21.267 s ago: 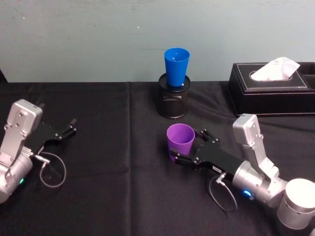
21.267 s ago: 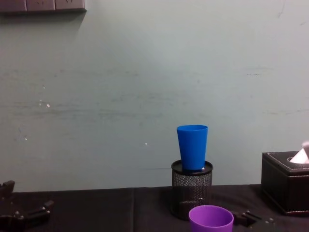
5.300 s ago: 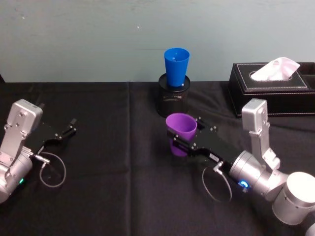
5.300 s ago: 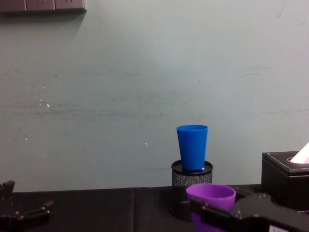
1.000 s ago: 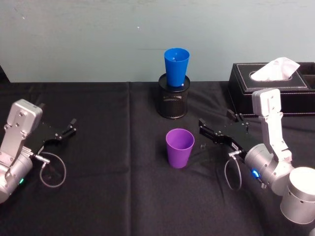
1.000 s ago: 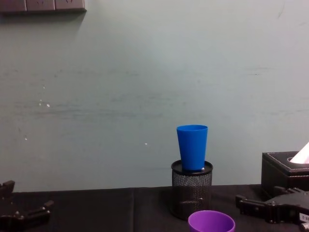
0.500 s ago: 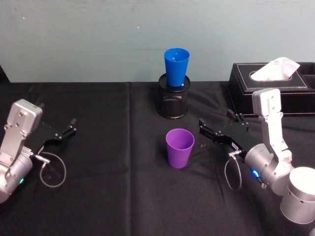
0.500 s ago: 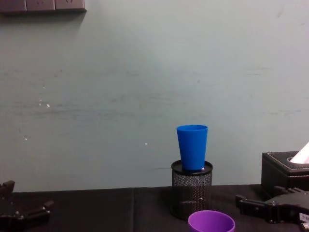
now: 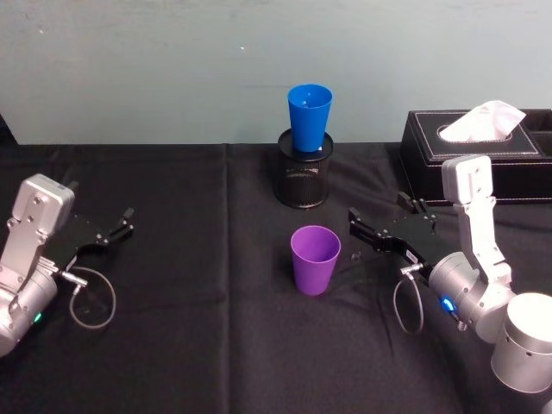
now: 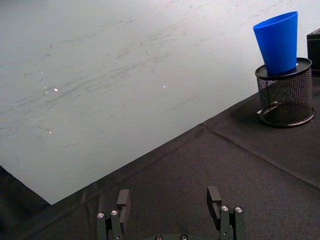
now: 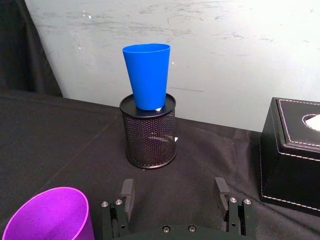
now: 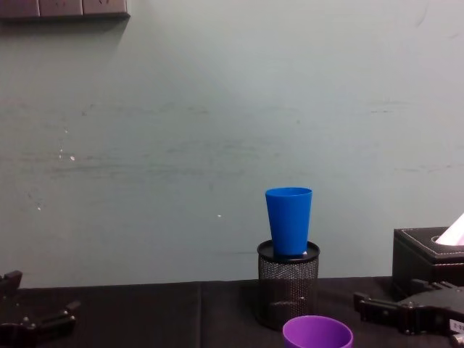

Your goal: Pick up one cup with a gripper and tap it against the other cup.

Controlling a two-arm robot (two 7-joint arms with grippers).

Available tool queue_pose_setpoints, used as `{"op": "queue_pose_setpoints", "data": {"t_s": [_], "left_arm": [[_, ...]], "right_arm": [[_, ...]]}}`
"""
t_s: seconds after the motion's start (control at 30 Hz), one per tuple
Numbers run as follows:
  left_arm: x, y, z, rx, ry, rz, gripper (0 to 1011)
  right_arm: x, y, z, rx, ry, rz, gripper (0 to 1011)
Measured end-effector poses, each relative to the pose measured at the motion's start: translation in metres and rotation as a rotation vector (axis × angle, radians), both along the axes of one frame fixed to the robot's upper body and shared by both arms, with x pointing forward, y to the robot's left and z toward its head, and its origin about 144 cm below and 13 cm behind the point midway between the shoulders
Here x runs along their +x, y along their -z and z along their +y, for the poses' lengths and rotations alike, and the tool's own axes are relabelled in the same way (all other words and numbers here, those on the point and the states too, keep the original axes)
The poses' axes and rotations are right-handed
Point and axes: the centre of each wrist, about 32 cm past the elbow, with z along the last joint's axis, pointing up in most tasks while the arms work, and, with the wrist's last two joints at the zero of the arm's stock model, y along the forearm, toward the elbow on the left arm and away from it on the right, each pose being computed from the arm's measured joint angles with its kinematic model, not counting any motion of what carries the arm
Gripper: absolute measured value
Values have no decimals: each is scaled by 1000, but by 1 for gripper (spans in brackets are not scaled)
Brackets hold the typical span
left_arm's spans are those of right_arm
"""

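The purple cup [image 9: 315, 260] stands upright on the black tablecloth near the middle; its rim shows in the chest view [image 12: 317, 332] and the right wrist view [image 11: 47, 214]. The blue cup [image 9: 309, 116] stands upright on a black mesh holder [image 9: 304, 179] at the back, also seen as the blue cup [image 11: 146, 75] [image 10: 278, 41] [image 12: 288, 220] elsewhere. My right gripper [image 9: 381, 219] is open, just right of the purple cup and apart from it, nothing between its fingers [image 11: 127, 190]. My left gripper [image 9: 129, 219] rests open at the far left.
A black tissue box [image 9: 476, 157] with white tissue sits at the back right, behind my right arm. A pale wall [image 12: 217, 130] closes off the table's far edge. Loose cables loop beside each arm.
Nothing differs over the last second. Some five seconds ago the right gripper held the purple cup raised and tilted near the blue cup; the cup now stands free on the cloth.
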Motion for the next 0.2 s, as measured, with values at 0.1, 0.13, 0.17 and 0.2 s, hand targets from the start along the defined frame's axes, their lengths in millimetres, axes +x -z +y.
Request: {"op": "queue_pose_setpoints", "data": {"t_s": [0.1, 0.13, 0.17, 0.2], "left_arm": [[0, 0, 0, 0, 0, 0, 1000], [0, 0, 0, 0, 0, 0, 1000], [0, 0, 0, 0, 0, 0, 1000], [0, 0, 0, 0, 0, 0, 1000]], "right_arm": [[0, 0, 0, 0, 0, 0, 1000], [0, 0, 0, 0, 0, 0, 1000], [0, 0, 0, 0, 0, 0, 1000], [0, 0, 0, 0, 0, 0, 1000]]}}
